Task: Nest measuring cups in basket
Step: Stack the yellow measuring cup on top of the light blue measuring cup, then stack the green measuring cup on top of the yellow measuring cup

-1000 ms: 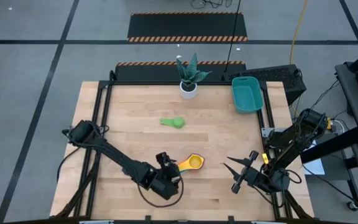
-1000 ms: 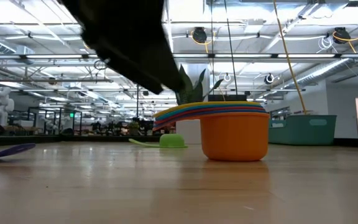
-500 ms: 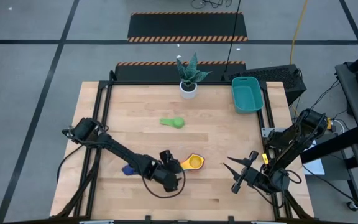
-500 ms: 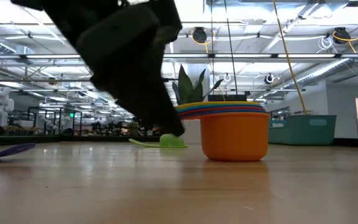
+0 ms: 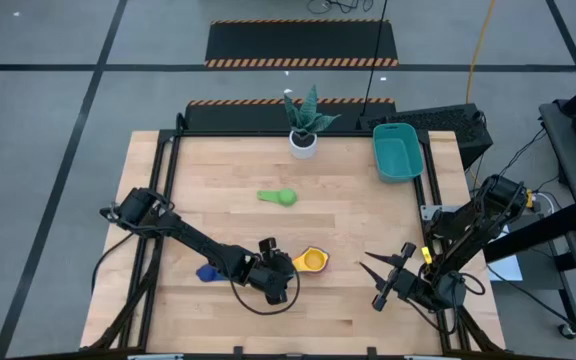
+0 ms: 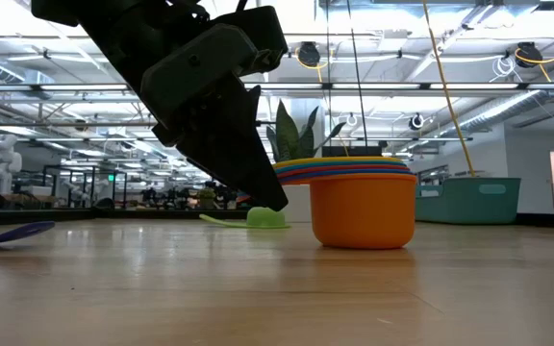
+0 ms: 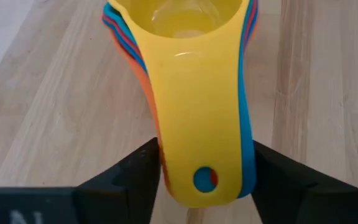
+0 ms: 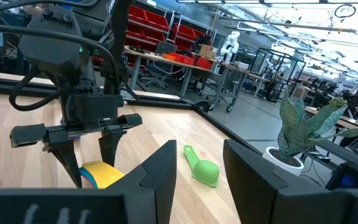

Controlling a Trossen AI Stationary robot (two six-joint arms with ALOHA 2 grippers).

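Seen from above, a wooden table (image 5: 348, 210) fills the middle of the frame. Just below centre sits a stack of nested measuring cups (image 5: 313, 261), yellow on top, its handles pointing left. The left gripper (image 5: 284, 268) is down at those handles; in the left wrist view its two dark fingers (image 7: 132, 180) stand on either side of the yellow handle, right against its edges, though whether they are gripping it cannot be told. The same view shows orange, red and blue cups layered under the yellow one. From table height the stack appears right of centre, an orange cup at the bottom with coloured rims above it.

A single green measuring cup (image 5: 280, 197) lies alone near the middle of the table, above the stack in the overhead frame. A dark blue measuring cup (image 5: 206, 272) lies at lower left, partly hidden by the left arm.

The teal basket (image 5: 397, 152) stands at the upper right edge of the table, well apart from all the cups. A white pot with a plant (image 5: 303, 138) is at the top centre edge.

The right gripper (image 5: 386, 279) waits at lower right, fingers spread apart and holding nothing
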